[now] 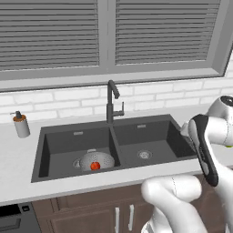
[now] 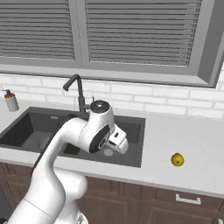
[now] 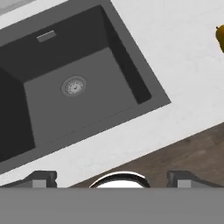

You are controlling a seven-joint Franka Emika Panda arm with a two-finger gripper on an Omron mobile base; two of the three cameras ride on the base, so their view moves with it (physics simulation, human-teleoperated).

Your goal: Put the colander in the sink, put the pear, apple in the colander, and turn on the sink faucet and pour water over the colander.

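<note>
We see the apple (image 1: 94, 166) in the colander (image 1: 97, 160) in the sink (image 1: 136, 132); pear (image 2: 177, 159) on the table (image 2: 183, 131); fingers (image 3: 43, 178) released, empty; no readable writing.

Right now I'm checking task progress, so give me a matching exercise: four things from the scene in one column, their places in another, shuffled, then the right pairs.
Things:
1. apple
2. pear
3. colander
4. soap dispenser

Places:
A. on the counter, right of the sink
B. in the sink's left basin
C. on the counter, left of the sink
D. inside the colander

Pairs: 1-D, 2-A, 3-B, 4-C
</note>
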